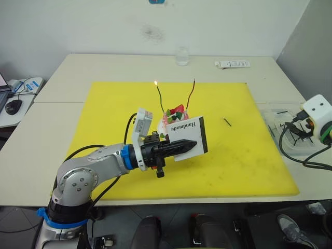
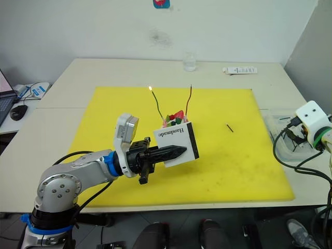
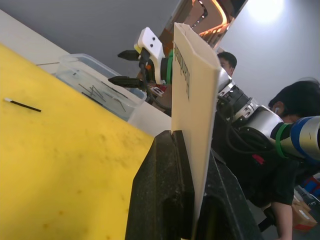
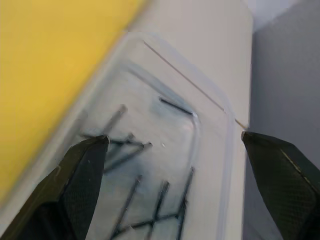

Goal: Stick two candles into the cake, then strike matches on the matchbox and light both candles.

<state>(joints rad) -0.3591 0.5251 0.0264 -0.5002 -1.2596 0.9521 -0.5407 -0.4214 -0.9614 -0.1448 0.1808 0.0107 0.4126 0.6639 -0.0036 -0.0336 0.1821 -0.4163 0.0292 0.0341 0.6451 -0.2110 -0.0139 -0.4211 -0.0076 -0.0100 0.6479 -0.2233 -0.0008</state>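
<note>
Nearest the robot, the left gripper point(image 1: 189, 146) reaches over the yellow mat point(image 1: 104, 129), its two black fingers pinched tight on the lower edge of the white matchbox point(image 1: 188, 136), which stands upright on edge with its "Handmade" lettering facing the camera and its black striking strip down the side. Just behind the matchbox sits the pink cake point(image 1: 175, 116) on its small white plate. The green candle point(image 1: 160, 97) and the dark red candle point(image 1: 192, 93) both stand in it; the green one carries a small flame at its tip, the red one shows none. A single match point(image 1: 227, 122) lies on the mat to the right of the cake, well apart from it. At the table's right edge, the right gripper point(image 4: 175, 150) hangs spread wide over a clear plastic tray point(image 4: 210, 107) holding a scatter of matches point(image 4: 150, 200). Farthest back, a glass point(image 1: 182, 56) and a white tube point(image 1: 232, 64) rest on the beige table point(image 1: 104, 65).
</note>
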